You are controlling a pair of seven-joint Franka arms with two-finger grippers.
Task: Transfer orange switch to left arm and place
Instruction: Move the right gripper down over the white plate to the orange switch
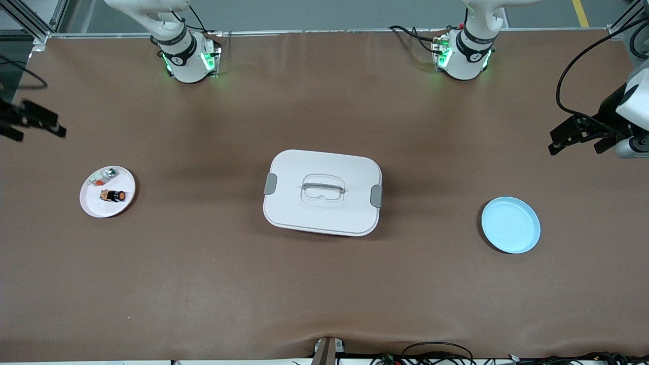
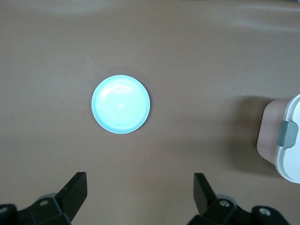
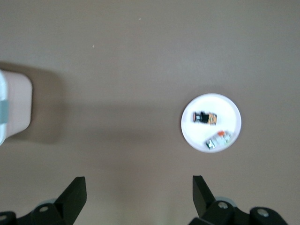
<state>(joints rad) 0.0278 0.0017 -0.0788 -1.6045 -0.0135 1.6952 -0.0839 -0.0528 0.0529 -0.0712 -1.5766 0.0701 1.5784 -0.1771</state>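
The orange switch (image 1: 113, 195) lies on a small white plate (image 1: 94, 205) toward the right arm's end of the table; it also shows in the right wrist view (image 3: 205, 117). The white lidded box (image 1: 322, 192) stands mid-table between the two plates. My right gripper (image 1: 38, 121) is open and empty, high over the table's end, apart from the white plate (image 3: 234, 112). My left gripper (image 1: 578, 136) is open and empty, high over the other end. In the wrist views both grippers, left (image 2: 139, 190) and right (image 3: 138, 192), show wide-open fingers with bare table between them.
A silvery-white part with a red bit (image 1: 104, 176) shares the white plate. A light blue plate (image 1: 510, 224) lies empty toward the left arm's end, also in the left wrist view (image 2: 121, 104). The box's edge shows in both wrist views. Cables run along the table's near edge.
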